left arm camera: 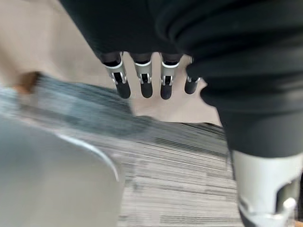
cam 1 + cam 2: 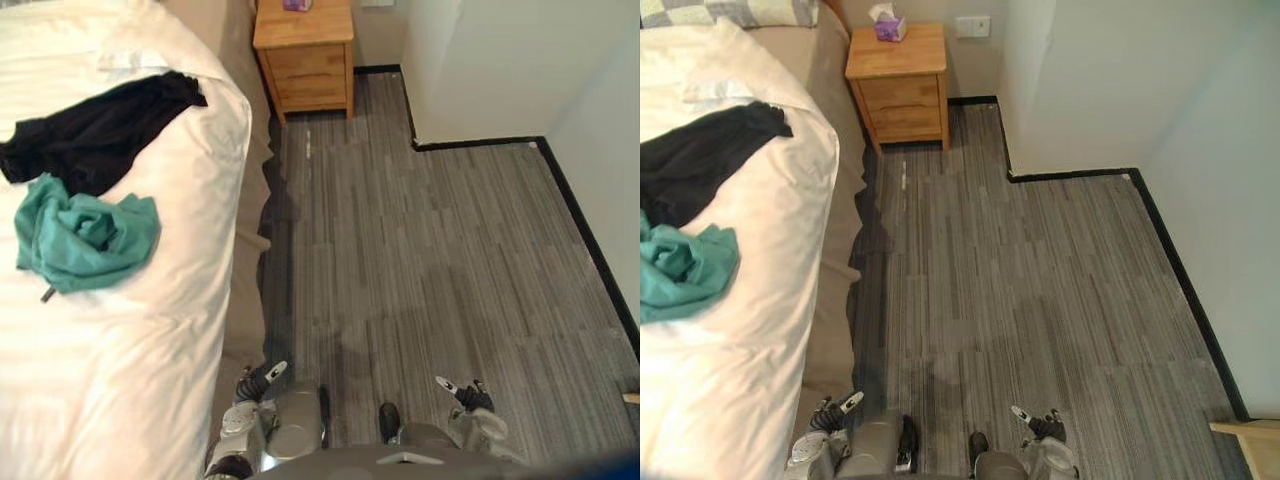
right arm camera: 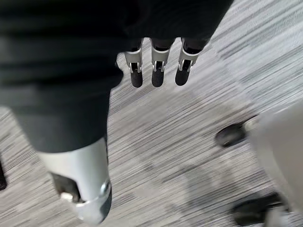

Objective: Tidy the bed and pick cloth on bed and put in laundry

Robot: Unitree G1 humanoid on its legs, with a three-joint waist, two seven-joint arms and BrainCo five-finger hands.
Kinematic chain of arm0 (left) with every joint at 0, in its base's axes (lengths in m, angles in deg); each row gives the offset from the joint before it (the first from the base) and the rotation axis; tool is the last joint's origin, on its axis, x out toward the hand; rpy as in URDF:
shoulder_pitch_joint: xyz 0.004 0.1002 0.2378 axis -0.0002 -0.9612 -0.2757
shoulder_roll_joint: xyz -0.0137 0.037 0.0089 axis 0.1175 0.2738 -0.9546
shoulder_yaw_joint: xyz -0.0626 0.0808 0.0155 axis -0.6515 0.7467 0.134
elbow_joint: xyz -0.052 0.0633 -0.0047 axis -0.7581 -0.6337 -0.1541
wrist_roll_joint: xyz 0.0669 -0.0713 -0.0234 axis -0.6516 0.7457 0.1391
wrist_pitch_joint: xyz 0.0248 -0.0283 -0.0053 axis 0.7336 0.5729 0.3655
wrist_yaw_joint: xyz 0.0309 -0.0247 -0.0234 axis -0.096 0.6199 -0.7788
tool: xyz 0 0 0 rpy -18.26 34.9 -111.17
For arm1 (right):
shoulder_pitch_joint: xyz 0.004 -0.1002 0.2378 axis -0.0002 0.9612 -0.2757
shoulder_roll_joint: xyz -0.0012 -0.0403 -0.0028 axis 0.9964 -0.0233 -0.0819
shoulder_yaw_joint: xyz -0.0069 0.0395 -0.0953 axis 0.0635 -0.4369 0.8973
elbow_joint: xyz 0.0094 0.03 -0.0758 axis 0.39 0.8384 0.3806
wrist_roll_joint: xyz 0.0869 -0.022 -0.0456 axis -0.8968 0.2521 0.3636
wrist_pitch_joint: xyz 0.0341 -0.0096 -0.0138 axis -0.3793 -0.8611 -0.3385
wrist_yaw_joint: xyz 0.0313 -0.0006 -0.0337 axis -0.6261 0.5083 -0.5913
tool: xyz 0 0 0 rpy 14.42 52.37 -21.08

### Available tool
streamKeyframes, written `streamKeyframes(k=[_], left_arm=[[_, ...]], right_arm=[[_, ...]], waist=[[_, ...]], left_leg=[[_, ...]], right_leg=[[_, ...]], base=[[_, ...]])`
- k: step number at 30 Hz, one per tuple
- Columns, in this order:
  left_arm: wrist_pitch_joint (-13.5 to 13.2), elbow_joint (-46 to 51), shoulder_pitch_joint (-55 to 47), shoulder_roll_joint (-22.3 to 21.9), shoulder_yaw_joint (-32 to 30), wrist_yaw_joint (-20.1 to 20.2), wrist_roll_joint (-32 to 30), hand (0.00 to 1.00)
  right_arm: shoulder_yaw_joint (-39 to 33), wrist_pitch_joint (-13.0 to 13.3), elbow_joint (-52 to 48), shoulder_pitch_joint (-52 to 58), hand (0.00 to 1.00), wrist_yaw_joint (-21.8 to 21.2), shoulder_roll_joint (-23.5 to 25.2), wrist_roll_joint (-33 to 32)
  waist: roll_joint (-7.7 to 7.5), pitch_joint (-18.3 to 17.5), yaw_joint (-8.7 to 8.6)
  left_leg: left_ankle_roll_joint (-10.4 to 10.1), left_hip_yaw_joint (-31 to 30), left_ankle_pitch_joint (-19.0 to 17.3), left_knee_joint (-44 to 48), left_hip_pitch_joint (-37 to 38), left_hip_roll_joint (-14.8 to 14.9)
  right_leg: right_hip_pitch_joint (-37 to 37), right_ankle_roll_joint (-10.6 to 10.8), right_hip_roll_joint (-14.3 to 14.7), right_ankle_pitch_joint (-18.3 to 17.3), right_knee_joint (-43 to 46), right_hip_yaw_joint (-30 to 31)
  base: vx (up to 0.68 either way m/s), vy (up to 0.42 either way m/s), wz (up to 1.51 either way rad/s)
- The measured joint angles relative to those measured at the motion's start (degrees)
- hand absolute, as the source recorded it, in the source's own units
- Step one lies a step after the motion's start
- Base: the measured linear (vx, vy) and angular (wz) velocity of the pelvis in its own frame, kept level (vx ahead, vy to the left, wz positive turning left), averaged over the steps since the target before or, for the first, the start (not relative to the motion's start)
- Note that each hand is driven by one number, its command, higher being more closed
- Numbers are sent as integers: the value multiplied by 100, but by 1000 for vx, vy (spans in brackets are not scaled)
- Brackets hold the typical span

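A black cloth (image 2: 95, 135) lies on the bed (image 2: 150, 330) near its floor-side edge, and a crumpled teal cloth (image 2: 85, 235) touches it, further from the pillow end. The left hand (image 1: 146, 87) and the right hand (image 3: 158, 75) hang low over the carpet floor (image 2: 430, 250), fingers relaxed and almost straight, holding nothing.

Noted: left hand (image 1: 144, 81), right hand (image 3: 158, 72): silver fingers (image 1: 118, 75), dark rounded tips, dark ribbed covers (image 1: 227, 52) over backs and wrists.

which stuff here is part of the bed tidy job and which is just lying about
For the job:
black cloth
teal cloth
bed

Just lying about:
nightstand
tissue box
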Motion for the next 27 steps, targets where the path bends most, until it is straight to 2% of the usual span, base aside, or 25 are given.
streamKeyframes(k=[1, 2, 3, 4, 5, 7, 9, 10, 11, 12, 13, 14, 16, 17, 18, 19, 20, 22, 23, 24, 26, 27], left_arm=[[-17, 1, 0, -22, 13, 3, 11, 0], [-3, -42, -11, -35, 64, 4, 3, 0], [2, -35, -4, 25, 97, 5, 4, 0], [-5, -29, 5, 58, 104, 5, 8, 0], [-3, -33, 7, 75, 101, 6, 11, 0], [60, -40, -35, 101, 64, 7, -5, 0], [129, -48, -139, 175, 60, 2, -68, 0], [155, -55, -230, 195, 83, 2, -78, 0], [182, -69, -231, 235, 157, -5, -107, 0], [220, -145, -222, 278, 160, -8, -115, 0], [238, -248, -216, 280, 140, -11, -106, 0], [255, -282, -232, 268, 125, -12, -110, 0], [261, -296, -224, 243, 139, -11, -109, 0], [255, -295, -156, 221, 150, -7, -103, 0], [248, -288, -111, 198, 151, -7, -103, 0], [245, -287, -80, 187, 151, -7, -103, 0], [230, -280, -69, 177, 152, -6, -103, 0], [228, -281, -66, 190, 151, -5, -103, 0], [237, -309, -74, 142, 130, -4, -103, 0], [221, -327, -95, 44, 133, 25, -106, 0], [206, -489, -4, -11, 125, 38, -117, 0], [206, -499, -9, -12, 113, 38, -123, 0]], right_arm=[[0, -6, 18, 25, 0, 2, 4, 30], [12, -7, 59, 27, 0, 1, 6, 60], [42, -11, 100, -16, 0, -4, 61, 68], [57, -9, 113, -29, 0, -13, 146, 83], [17, -15, 200, -24, 0, -16, 191, 83], [-83, -73, 256, 12, 0, -50, 253, 103], [-269, -78, 264, 49, 0, -55, 271, 102], [-337, -79, 251, 93, 0, -56, 256, 105], [-409, -84, 216, 136, 0, -54, 279, 108], [-415, -97, 218, 172, 0, -51, 273, 107], [-432, -115, 189, 232, 0, -50, 254, 106], [-470, -110, 60, 301, 0, -47, 248, 85], [-464, -70, 1, 257, 0, -51, 207, 95], [-467, -41, 2, 206, 0, -50, 204, 90], [-451, -32, 0, 185, 0, -51, 180, 93], [-443, -31, 1, 168, 0, -51, 171, 93], [-431, -39, 9, 100, 0, -50, 160, 77], [-317, -41, 11, 95, 0, -53, 182, 66], [-297, -41, 7, 60, 0, -73, 104, 16], [-338, -34, 45, -76, 0, -79, 73, 20], [-464, -62, 191, -263, 0, -78, 43, 50], [-446, -66, 244, -252, 0, -81, 51, 85]], waist=[[25, 3, 51], [78, -41, 41], [-26, -52, 33], [-119, -75, 47], [-171, -85, 51], [-233, -98, 75], [-268, -157, 35], [-262, -239, -5], [-322, -246, -98], [-364, -255, -156], [-368, -260, -188], [-325, -237, -256], [-248, -204, -340], [-190, -174, -347], [-149, -154, -361], [-124, -157, -386], [-101, -158, -455], [-197, -154, -514], [-124, -143, -572], [50, -135, -443], [76, -12, -503], [84, -18, -510]], left_leg=[[87, 73, 679, -458, 31, 2], [302, 166, 1069, -678, 171, -61], [310, 202, 1020, -759, 238, -157], [487, 243, 1014, -735, 238, -244], [632, 270, 964, -672, 291, -309], [745, 425, 868, -702, 644, -377], [740, 363, 618, -966, 1208, -462], [801, 203, 376, -1152, 1523, -472], [855, 93, 292, -1244, 1775, -555], [890, -27, 213, -1247, 1941, -592], [911, -154, 112, -1258, 2156, -601], [933, -319, 54, -1340, 2504, -569], [931, -545, 52, -1538, 2956, -423], [914, -614, 43, -1548, 3155, -258], [897, -667, 33, -1542, 3266, -138], [859, -728, 12, -1542, 3323, -49], [709, -755, -75, -1549, 3425, 109], [485, -754, -218, -1549, 3588, 174], [374, -805, -333, -1540, 3724, 344], [195, -768, -220, -1496, 3614, 507], [52, -827, 169, -1690, 3877, 496], [45, -828, 363, -1748, 3960, 529]], right_leg=[[154, 87, -62, -166, -13, 2], [258, 119, -121, -256, -5, -5], [223, 127, -194, -262, 59, -7], [131, 238, -296, -177, 189, -28], [140, 410, -367, -77, 320, -21], [96, 743, -378, 129, 988, -5], [-214, 1053, -351, 317, 2253, -4], [-655, 1534, -316, 668, 3390, 11], [-1071, 1618, -367, 983, 4474, -7], [-1342, 1503, -438, 893, 5187, -146], [-1667, 1225, -578, 701, 5823, -432], [-2034, 824, -777, 447, 6271, -822], [-2316, 621, -801, 42, 6027, -1192], [-2499, 583, -705, -179, 5409, -1387], [-2572, 544, -580, -210, 4700, -1475], [-2631, 535, -463, -209, 4097, -1477], [-2712, 543, -260, 64, 2816, -1413], [-2726, 529, -166, 896, 1110, -1263], [-2628, 163, -10, 1585, 819, -1295], [-2622, 78, 125, 1566, 909, -1336], [-2760, -115, 65, 958, 1863, -1352], [-2745, -134, 62, 864, 2081, -1397]], base=[[452, 168, 4], [570, 210, 8], [557, 196, 13], [537, 188, 12], [429, 145, 8], [419, 161, 0], [411, 158, 3], [429, 103, 37], [430, 73, 56], [442, -2, 66], [439, -18, 70], [535, -44, 66], [483, -92, 69], [431, -139, 78], [530, -200, 75], [476, -216, 77], [485, -234, 76], [520, -316, 64], [618, -379, 15], [480, -290, 5], [410, -227, 14], [456, -240, 35]])
